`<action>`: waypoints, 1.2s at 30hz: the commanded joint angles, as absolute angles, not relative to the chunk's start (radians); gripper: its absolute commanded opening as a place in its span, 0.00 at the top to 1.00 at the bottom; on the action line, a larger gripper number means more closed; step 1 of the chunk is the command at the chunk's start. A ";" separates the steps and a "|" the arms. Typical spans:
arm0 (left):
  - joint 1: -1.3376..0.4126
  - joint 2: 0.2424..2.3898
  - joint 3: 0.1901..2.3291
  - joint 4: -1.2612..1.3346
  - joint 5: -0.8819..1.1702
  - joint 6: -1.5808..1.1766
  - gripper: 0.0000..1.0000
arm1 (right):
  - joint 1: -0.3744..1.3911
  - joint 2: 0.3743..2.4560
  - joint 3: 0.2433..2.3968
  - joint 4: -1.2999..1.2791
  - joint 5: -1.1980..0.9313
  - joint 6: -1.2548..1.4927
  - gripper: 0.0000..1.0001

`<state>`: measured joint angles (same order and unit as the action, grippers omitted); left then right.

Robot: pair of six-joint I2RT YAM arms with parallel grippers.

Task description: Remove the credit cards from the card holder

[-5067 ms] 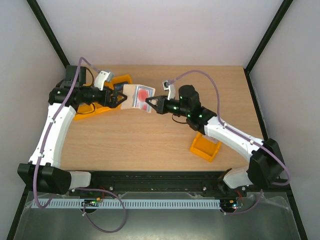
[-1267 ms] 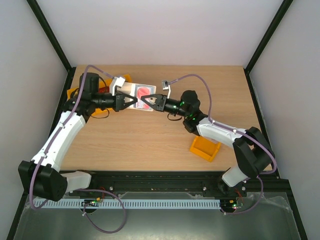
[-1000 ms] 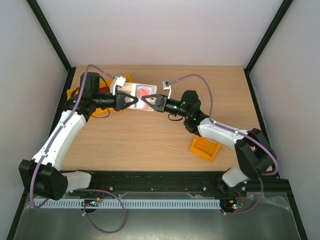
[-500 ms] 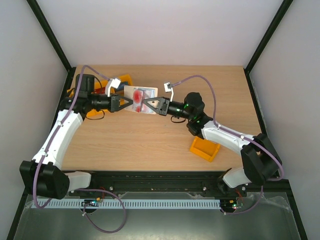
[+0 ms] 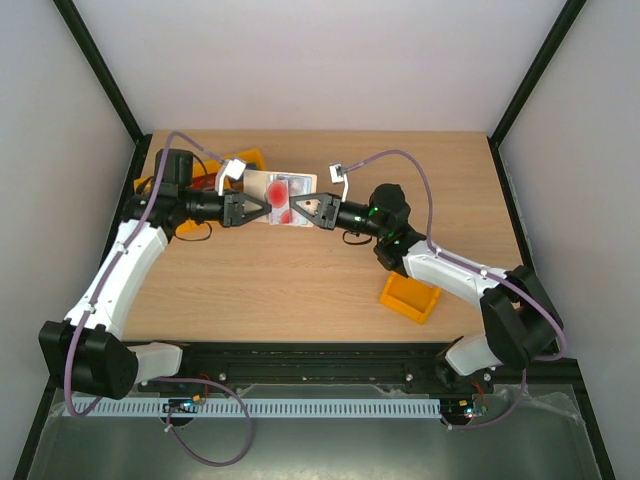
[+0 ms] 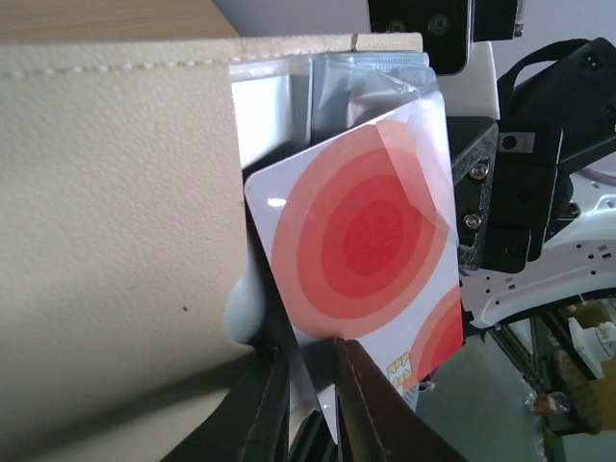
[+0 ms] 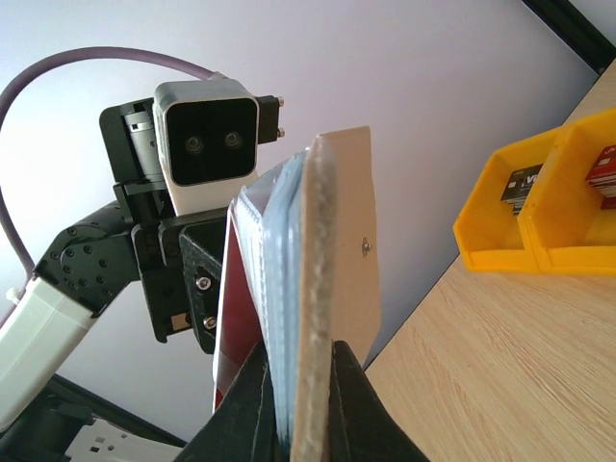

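Note:
The cream card holder (image 5: 300,182) hangs above the table between both grippers. My right gripper (image 5: 293,210) is shut on its cover and clear sleeves; the right wrist view shows the holder (image 7: 342,241) edge-on, clamped between the fingers of that gripper (image 7: 296,385). A white credit card with red circles (image 6: 361,260) sticks partway out of a clear sleeve (image 6: 375,82) beside the cream cover (image 6: 115,212). My left gripper (image 6: 310,380) stands at the card's lower edge, its jaws slightly parted with a thin sheet slanting through the gap. From above, the left gripper (image 5: 264,207) meets the holder from the left.
An orange-yellow double bin (image 5: 235,165) sits at the back left under the left arm; in the right wrist view this bin (image 7: 539,217) holds a dark card (image 7: 525,181) and a red one (image 7: 606,168). Another orange bin (image 5: 410,295) lies under the right forearm.
The left gripper drew back to the left, then came right again to the holder, and its jaws have eased apart. The right gripper keeps its hold on the holder.

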<state>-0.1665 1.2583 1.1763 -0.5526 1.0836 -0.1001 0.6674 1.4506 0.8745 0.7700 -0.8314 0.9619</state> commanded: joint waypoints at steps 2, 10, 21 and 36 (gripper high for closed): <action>-0.181 1.254 1.168 -0.529 1.065 -0.128 0.74 | 0.678 1.450 0.876 0.916 -0.881 1.007 0.98; -0.239 1.275 1.139 -0.460 1.068 -0.212 0.58 | 0.678 1.502 0.901 1.026 -0.903 1.103 0.98; -0.183 1.259 1.145 -0.526 1.079 -0.186 0.97 | 0.621 1.443 0.881 0.766 -0.828 0.977 0.98; -0.163 1.206 1.092 -0.636 0.899 0.003 0.98 | 0.508 1.419 0.879 0.273 -0.713 0.715 0.98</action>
<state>-0.1696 1.2381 1.0939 -0.5953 0.9218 -0.0513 0.4999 1.3884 0.8566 0.3542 -0.7101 0.7757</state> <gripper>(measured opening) 0.029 0.065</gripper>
